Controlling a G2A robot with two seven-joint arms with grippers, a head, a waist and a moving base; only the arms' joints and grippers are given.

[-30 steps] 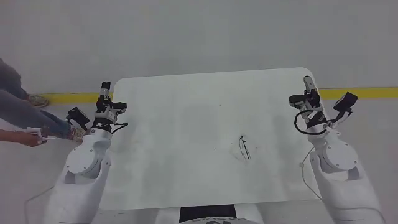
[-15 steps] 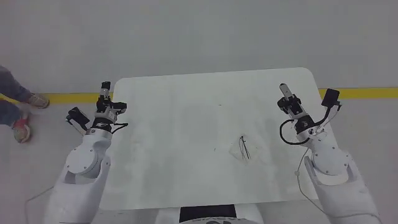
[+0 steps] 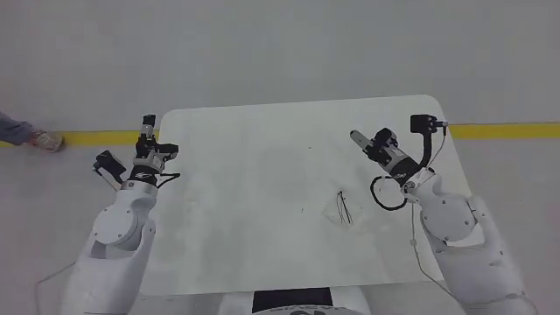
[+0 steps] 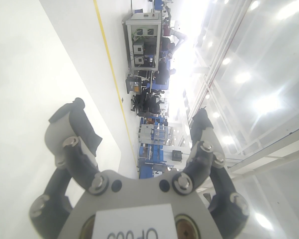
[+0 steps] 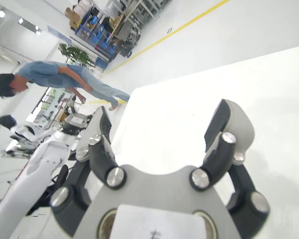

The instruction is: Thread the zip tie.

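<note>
Item, zip tie [image 3: 343,207]: I log it flat on the surface [image 3: 254,140], right of centre, long axis near-to-far, lying nearward and slightly left of my right pincer [image 3: 357,137], spread and empty; left pincer [image 3: 148,123], also spread, well apart at the left edge.

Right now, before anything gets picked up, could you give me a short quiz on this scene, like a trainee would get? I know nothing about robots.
1. True or false: the thin black plastic zip tie lies on the white rounded-corner table, with no gripper touching it.
2. Where is the left gripper? A) beside the table's far left corner B) directly above the zip tie C) clamped on the zip tie
3. Fill in: the right gripper, above the table's right part, has its jaws ____.

Key: 1 true; 2 A; 3 open.
</note>
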